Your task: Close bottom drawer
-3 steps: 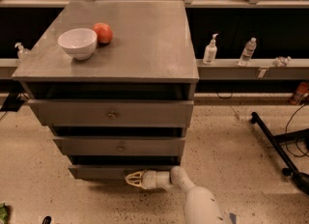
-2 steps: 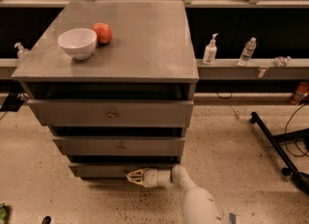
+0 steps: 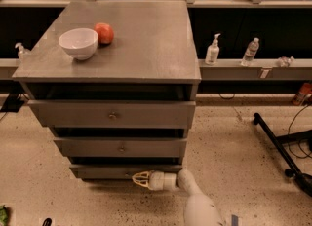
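End effector [image 3: 140, 178], shut, sits at the front of the bottom drawer [image 3: 97, 171], slightly out at the cabinet [image 3: 146, 54] base; push straight in, level, near centre to avoid skew.

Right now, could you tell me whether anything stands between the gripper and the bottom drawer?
Nothing visible does: the gripper sits right at the front of the bottom drawer, near its middle.

Three drawers [image 3: 122, 147], one bowl [image 3: 78, 43], perhaps one apple [image 3: 104, 33], one gripper [image 3: 138, 178] at bottom drawer [image 3: 100, 172]
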Tool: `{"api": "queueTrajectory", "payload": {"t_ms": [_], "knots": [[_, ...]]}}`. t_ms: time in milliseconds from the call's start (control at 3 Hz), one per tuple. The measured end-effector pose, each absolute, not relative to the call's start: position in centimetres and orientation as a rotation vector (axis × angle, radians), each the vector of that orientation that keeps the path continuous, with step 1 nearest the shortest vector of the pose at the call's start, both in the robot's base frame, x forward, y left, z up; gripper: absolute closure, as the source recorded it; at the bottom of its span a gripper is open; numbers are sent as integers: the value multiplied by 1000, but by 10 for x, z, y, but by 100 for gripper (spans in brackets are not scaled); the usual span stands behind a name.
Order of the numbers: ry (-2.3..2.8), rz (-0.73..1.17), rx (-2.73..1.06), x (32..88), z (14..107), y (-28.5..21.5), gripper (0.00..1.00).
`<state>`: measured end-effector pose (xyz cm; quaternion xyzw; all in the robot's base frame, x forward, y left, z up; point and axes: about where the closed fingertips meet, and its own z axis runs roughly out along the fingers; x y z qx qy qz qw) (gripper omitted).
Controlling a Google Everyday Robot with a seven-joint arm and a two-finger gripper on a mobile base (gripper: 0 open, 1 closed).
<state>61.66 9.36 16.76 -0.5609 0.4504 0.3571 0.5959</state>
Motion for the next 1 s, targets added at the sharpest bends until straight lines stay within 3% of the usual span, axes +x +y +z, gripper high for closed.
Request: {"api": "queueTrajectory", "payload": {"t_ms": [667, 1000], "knots": [[914, 883, -1229, 558, 213, 91, 100], [855, 881, -1155, 526, 247, 79, 85]]}}
